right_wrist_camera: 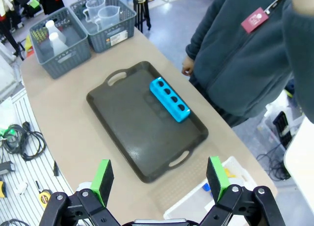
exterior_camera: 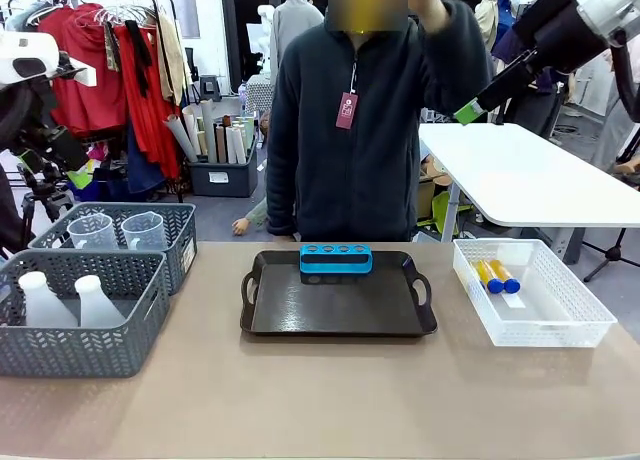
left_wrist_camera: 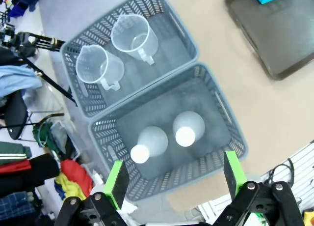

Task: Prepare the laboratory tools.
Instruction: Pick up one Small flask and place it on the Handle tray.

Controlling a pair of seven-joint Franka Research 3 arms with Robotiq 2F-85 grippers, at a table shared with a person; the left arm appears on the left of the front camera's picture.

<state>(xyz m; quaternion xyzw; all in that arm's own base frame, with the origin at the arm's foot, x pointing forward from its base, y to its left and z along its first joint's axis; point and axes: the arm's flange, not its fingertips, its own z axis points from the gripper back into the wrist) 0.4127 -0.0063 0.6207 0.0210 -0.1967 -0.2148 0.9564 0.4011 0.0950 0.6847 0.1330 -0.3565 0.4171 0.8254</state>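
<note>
The left gripper (left_wrist_camera: 174, 174) hangs over the near grey mesh basket (left_wrist_camera: 104, 135), spread wide and empty, and below it two translucent white conical flasks (left_wrist_camera: 189, 127) stand side by side, two clear handled measuring beakers (left_wrist_camera: 135, 37) upright in the neighbouring basket (left_wrist_camera: 159, 5). The right gripper (right_wrist_camera: 159, 176), wide apart and empty too, looks down on the black tray (right_wrist_camera: 142, 137) where the blue four-hole rack (right_wrist_camera: 170, 99) sits along the edge nearest the person (right_wrist_camera: 245, 64). Over on the robot's right of the surface (exterior_camera: 300, 400), two blue-capped tubes of orange liquid (exterior_camera: 495, 276) lie in the white lattice bin (exterior_camera: 590, 315).
</note>
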